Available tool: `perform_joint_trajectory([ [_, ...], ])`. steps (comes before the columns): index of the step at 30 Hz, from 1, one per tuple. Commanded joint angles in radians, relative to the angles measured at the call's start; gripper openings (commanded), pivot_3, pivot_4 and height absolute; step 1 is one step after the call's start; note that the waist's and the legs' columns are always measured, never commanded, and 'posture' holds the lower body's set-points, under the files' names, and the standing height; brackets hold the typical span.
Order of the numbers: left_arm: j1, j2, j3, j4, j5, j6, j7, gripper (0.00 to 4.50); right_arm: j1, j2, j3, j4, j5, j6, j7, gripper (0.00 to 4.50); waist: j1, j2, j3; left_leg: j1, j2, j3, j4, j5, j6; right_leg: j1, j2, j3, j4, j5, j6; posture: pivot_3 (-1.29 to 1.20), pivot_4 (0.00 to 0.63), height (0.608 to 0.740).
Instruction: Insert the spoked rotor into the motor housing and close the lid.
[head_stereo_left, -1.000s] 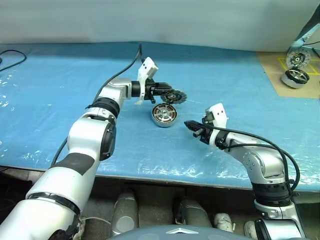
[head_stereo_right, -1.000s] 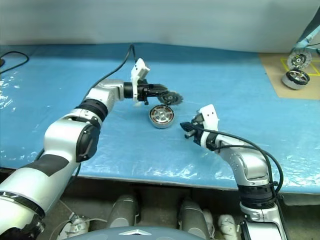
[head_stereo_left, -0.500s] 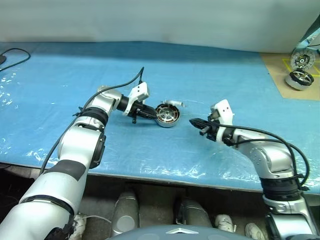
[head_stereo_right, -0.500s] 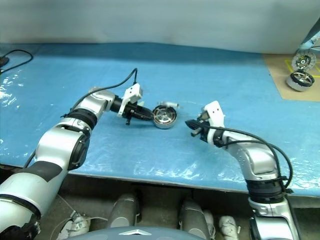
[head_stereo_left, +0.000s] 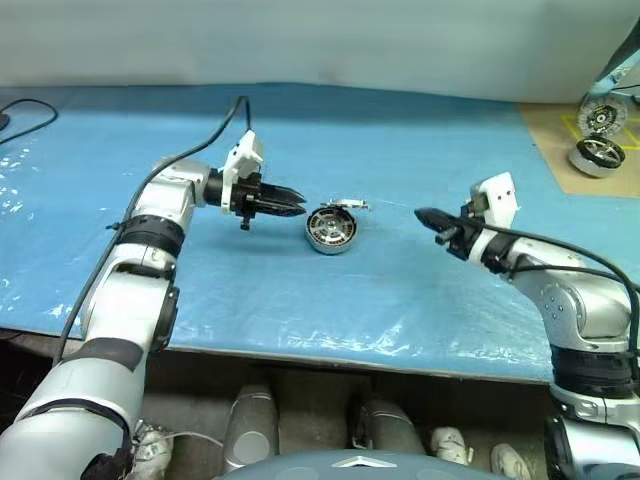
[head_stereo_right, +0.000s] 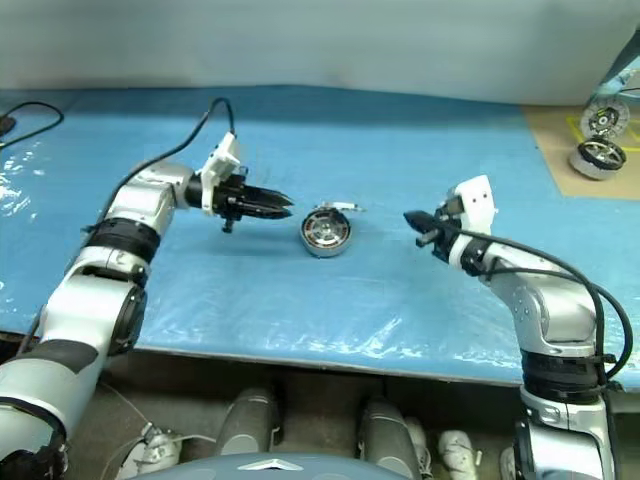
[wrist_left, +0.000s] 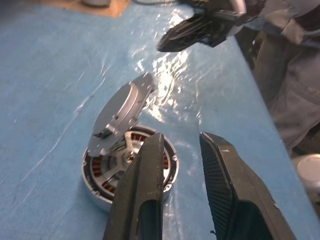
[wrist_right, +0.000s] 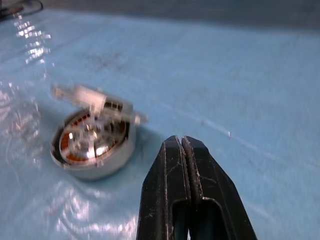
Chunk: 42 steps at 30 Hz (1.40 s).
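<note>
Motor housing (head_stereo_left: 331, 229) sits mid-desk (head_stereo_left: 400, 290) with the lid (wrist_left: 122, 111) propped tilted on its rim, unseated, while the released left tool (head_stereo_left: 296, 207) and clenched right tool (head_stereo_left: 424, 214) flank it, both empty.

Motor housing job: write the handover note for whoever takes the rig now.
Left claw: open, empty, just left of the motor housing.
Right claw: shut, empty, off to the housing's right.
Housing sits on the blue table, copper windings showing.
Lid: tilted, propped on the housing's rim, not seated.
Spoked rotor: appears to be already in the housing, under the tilted lid; confirm.
Left: press the lid flat and shut.
</note>
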Motion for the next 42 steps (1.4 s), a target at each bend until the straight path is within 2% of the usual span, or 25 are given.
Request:
perform_joint_trajectory([
  [1, 0.119, 0.034, 0.028, -0.191, -0.069, 0.121, 0.007, 1.2, -0.091, 0.06, 0.026, 0.062, -0.012, -0.059, -0.04, 0.0, -0.001, 0.0, 0.0, 0.0, 0.0, 0.001, 0.0, 0.0, 0.0, 0.0, 0.0, 0.0, 0.0, -0.001, -0.002, 0.0, 0.15, 0.74],
  [6, 0.343, 0.092, 0.054, -0.444, -0.09, 0.222, 0.096, 1.2, -0.204, 0.151, 0.162, 0.236, -0.083, -0.149, -0.006, 0.0, -0.02, 0.0, 0.0, -0.004, 0.0, 0.001, 0.001, 0.0, 0.0, -0.002, 0.0, -0.001, 0.0, -0.001, -0.002, 0.0, 0.15, 0.74],
  [12, 0.505, 0.122, 0.085, -0.603, -0.107, 0.27, 0.211, 1.2, -0.252, 0.162, 0.157, 0.326, -0.079, -0.188, 0.031, 0.0, -0.021, 0.0, 0.0, -0.015, 0.0, 0.001, 0.004, 0.002, 0.003, -0.01, 0.0, -0.003, 0.001, 0.001, 0.002, 0.0, 0.15, 0.74],
  [17, 0.553, 0.101, 0.118, -0.664, -0.143, 0.311, 0.31, 1.2, -0.211, 0.136, 0.167, 0.329, -0.097, -0.19, 0.056, 0.0, -0.022, 0.0, 0.0, -0.015, 0.0, 0.002, 0.005, 0.002, 0.003, -0.01, 0.0, -0.004, 0.002, 0.001, 0.002, 0.0, 0.15, 0.74],
  [21, 0.556, 0.097, 0.111, -0.675, -0.152, 0.316, 0.343, 1.2, -0.171, 0.163, 0.243, 0.275, -0.116, -0.188, 0.069, 0.0, -0.024, 0.0, 0.0, -0.014, 0.0, 0.003, 0.005, 0.002, 0.003, -0.009, 0.0, -0.003, 0.002, 0.001, 0.002, 0.0, 0.15, 0.74],
  [28, 0.554, 0.115, 0.109, -0.682, -0.164, 0.319, 0.345, 1.2, -0.173, 0.22, 0.302, 0.306, -0.157, -0.22, 0.066, 0.0, -0.039, 0.0, 0.0, -0.014, 0.0, 0.003, 0.006, 0.002, 0.004, -0.01, 0.0, -0.003, 0.003, 0.001, 0.002, 0.0, 0.15, 0.74],
  [34, 0.58, 0.142, 0.095, -0.667, -0.135, 0.267, 0.338, 1.2, -0.142, 0.182, 0.399, 0.342, -0.252, -0.279, 0.111, 0.0, -0.047, 0.0, 0.0, -0.014, 0.0, 0.002, 0.006, 0.002, 0.004, -0.01, 0.0, -0.003, 0.003, 0.001, 0.002, 0.0, 0.15, 0.74],
  [38, 0.592, 0.149, 0.103, -0.662, -0.135, 0.255, 0.34, 1.2, -0.118, 0.148, 0.398, 0.349, -0.278, -0.302, 0.134, 0.0, -0.047, 0.0, 0.0, -0.013, 0.0, 0.002, 0.007, 0.002, 0.003, -0.009, 0.0, -0.003, 0.003, 0.001, 0.002, 0.0, 0.15, 0.74],
  [42, 0.601, 0.153, 0.104, -0.662, -0.133, 0.246, 0.347, 1.2, -0.118, 0.108, 0.331, 0.33, -0.242, -0.286, 0.154, 0.0, -0.047, 0.0, 0.0, -0.011, 0.0, 0.002, 0.008, 0.002, 0.003, -0.005, 0.0, -0.003, 0.003, 0.0, 0.0, 0.0, 0.15, 0.74],
])
